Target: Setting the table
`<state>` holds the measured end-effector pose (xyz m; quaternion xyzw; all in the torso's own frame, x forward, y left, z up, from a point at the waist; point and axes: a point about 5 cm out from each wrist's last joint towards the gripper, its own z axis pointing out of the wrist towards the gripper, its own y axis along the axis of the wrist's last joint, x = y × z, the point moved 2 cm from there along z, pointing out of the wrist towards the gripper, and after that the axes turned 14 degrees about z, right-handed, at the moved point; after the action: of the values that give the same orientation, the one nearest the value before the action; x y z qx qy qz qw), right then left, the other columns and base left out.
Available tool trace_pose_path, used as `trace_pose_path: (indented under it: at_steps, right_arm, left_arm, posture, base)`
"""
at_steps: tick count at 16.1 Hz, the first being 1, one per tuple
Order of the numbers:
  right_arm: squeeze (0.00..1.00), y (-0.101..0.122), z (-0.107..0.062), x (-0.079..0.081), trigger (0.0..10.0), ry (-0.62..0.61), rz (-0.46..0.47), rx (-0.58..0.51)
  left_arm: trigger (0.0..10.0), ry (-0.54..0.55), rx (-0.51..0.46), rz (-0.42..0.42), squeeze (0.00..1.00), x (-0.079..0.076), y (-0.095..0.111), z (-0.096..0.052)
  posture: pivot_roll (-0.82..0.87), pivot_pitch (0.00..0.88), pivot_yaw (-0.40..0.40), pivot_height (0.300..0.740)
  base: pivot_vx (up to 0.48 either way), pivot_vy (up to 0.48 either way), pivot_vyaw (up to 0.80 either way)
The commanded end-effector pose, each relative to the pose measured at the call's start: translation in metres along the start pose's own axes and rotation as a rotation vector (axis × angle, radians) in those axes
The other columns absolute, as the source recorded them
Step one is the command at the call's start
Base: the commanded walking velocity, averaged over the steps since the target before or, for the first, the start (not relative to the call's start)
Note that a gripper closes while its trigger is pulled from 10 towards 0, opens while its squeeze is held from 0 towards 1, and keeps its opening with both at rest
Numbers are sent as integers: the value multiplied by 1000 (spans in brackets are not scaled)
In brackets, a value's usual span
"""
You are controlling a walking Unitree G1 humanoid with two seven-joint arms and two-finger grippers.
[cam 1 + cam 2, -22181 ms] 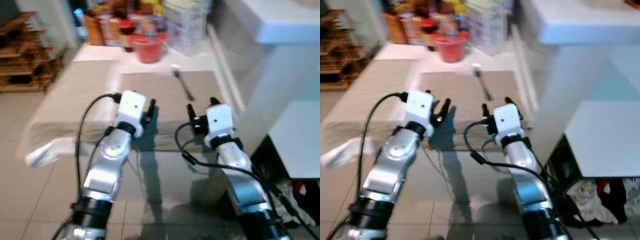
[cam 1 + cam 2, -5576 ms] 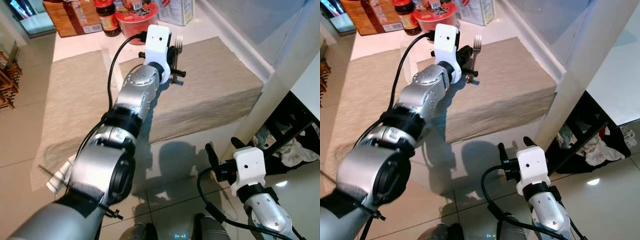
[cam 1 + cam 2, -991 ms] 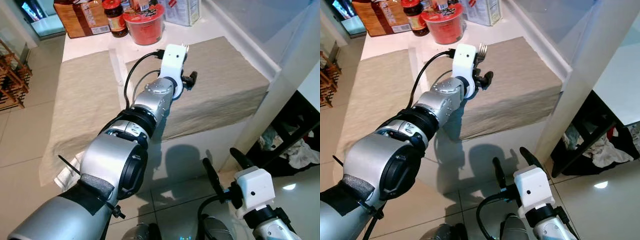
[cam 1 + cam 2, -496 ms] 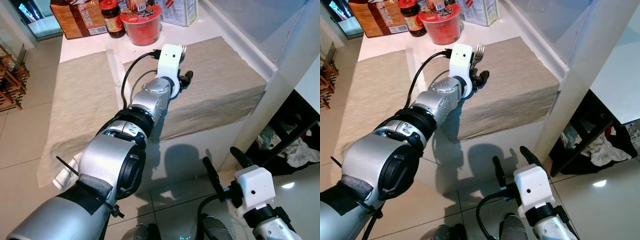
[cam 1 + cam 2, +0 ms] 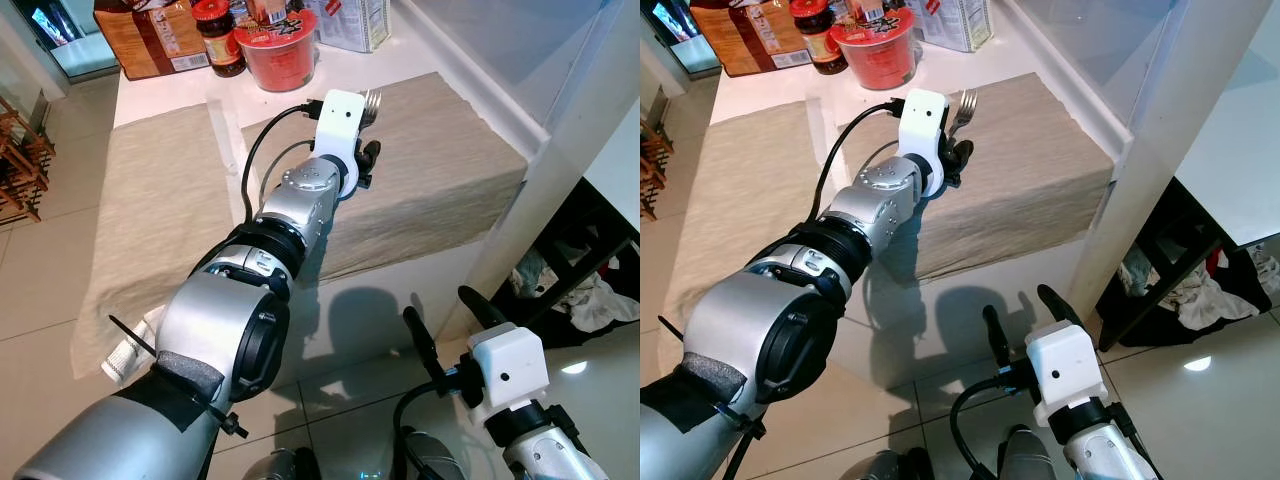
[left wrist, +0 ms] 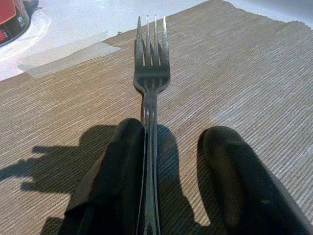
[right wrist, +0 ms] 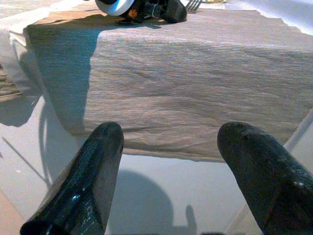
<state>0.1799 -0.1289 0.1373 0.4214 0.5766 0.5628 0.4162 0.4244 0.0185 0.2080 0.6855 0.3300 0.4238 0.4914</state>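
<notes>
A silver fork (image 6: 151,73) lies on the right beige placemat (image 5: 440,160), its tines (image 5: 372,98) pointing toward the back of the table. My left gripper (image 6: 173,128) is stretched out over this mat, low over the handle, and stands open. The handle runs along the inside of one black finger (image 6: 120,161), while the other finger (image 6: 230,171) is well apart from it. My right gripper (image 5: 445,325) hangs open at about table-top height in front of the table, with nothing between its fingers (image 7: 100,166).
A red noodle cup (image 5: 275,45), a jar (image 5: 212,40), a brown box (image 5: 140,40) and a white carton (image 5: 350,20) stand at the table's back. A second placemat (image 5: 150,200) lies left. A white pillar (image 5: 590,130) rises on the right, with clothes (image 5: 580,290) underneath.
The view has shifted slightly. My left gripper has reached out over the fork. The right arm has come down to about table-top height.
</notes>
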Motion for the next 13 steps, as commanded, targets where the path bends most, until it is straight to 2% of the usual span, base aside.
trace_pose_path:
  at_steps: [1, 6, 13]
  right_arm:
    - [0, -2, 1, 3, 10000, 15, 13, 14]
    - [0, -3, 3, 2, 10000, 24, 12, 12]
    - [0, -5, 11, 1, 10000, 26, 16, 6]
  left_arm:
    - [0, 13, 146, -6, 0, 6, -41, -5]
    - [0, 19, 157, 4, 0, 10, -49, -8]
    - [0, 27, 111, 5, 0, 18, -45, -8]
  posture:
    - [-230, 157, 137, 740]
    - [-220, 143, 131, 740]
    - [-206, 130, 127, 740]
  base:
    - [0, 0, 0]
    - [0, 0, 0]
    - [0, 0, 0]
